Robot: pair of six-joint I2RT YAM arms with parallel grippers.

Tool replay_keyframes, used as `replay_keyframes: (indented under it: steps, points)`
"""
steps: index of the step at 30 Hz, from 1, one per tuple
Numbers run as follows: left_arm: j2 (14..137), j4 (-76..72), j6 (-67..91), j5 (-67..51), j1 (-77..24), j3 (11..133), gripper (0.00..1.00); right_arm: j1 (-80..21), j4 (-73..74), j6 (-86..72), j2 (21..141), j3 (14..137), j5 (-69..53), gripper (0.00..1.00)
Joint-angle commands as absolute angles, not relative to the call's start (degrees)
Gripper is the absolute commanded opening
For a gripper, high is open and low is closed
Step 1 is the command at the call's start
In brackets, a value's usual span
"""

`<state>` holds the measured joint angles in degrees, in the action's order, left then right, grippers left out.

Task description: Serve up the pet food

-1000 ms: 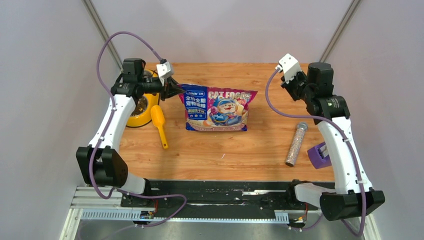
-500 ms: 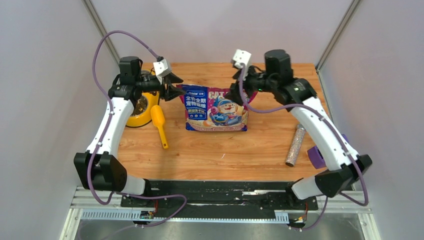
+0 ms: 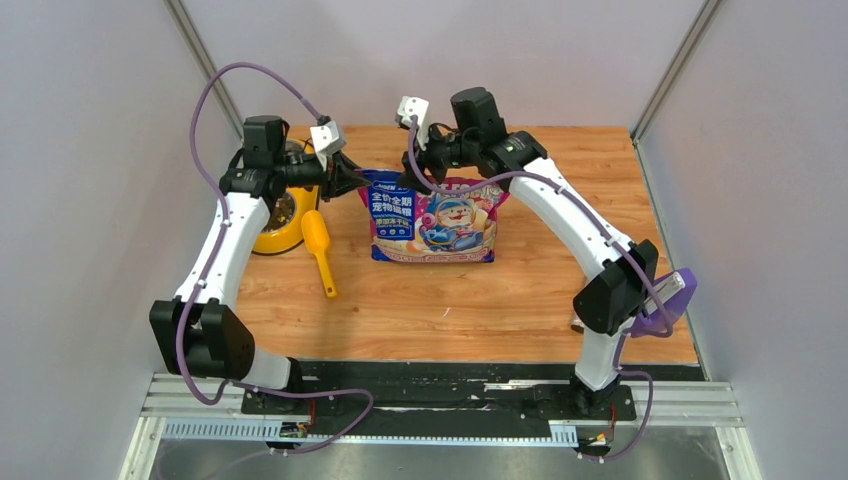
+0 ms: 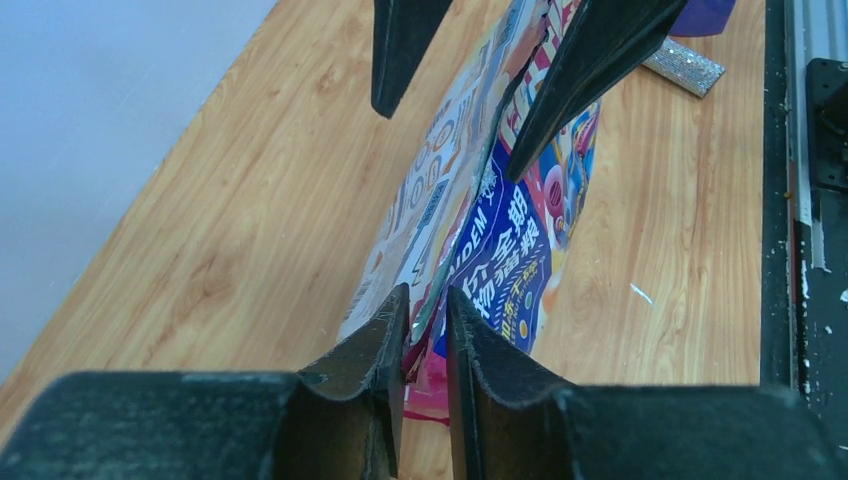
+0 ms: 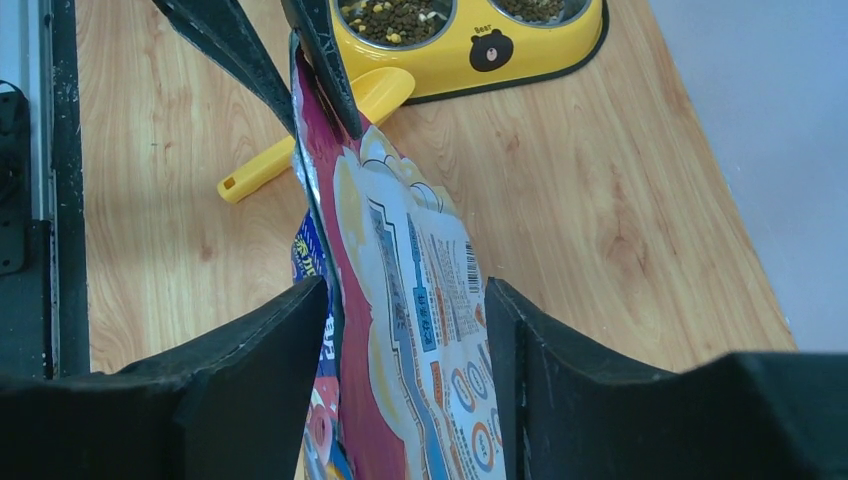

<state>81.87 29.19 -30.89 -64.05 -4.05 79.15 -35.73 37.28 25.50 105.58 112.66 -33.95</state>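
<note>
A: What is on the L side of the surface point(image 3: 450, 300)?
B: A yellow bowl point(image 3: 272, 218) w/ a bear face on its wall. Brown kibble point(image 5: 395, 15) lies in it. A yellow scoop point(image 3: 320, 245) lies just beside the bowl, handle twd the near edge.

A: And the left claw point(image 4: 425, 300)?
B: It is closing on the top L corner of the CAT FOOD bag point(image 3: 435, 220). Its two fingers have the thin edge btw them.

A: Where is the bag, exactly?
B: In the middle of the surface, nearer the far edge, upright, printed front twd the arm bases.

A: The right claw point(image 5: 405, 290)?
B: Released. It is at the bag's top edge, near the middle. One finger is on each side of the bag, w/ a gap on both sides.

A: Anything further R?
B: A speckled tube point(image 4: 685, 62) lies flat near a purple object point(image 3: 668, 300) at the R edge. In the top view the arm hides most of the tube.
</note>
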Motion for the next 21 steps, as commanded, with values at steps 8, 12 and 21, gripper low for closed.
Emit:
replay_keyframes:
  steps: [8,12,21]
  points:
    - [82.26,28.99,-30.52,-66.36,-4.26,81.48,0.00,-38.58,36.45,27.20,107.49,116.01,-33.23,0.26]
    - [81.72,28.70,-30.88,-64.82,-4.27,81.31,0.00,-38.58,39.29,29.33,105.89,114.50,-28.31,0.00]
    - [79.83,27.52,-32.97,-59.92,-3.59,79.63,0.00,-34.40,45.06,35.73,93.53,101.13,-16.80,0.00]
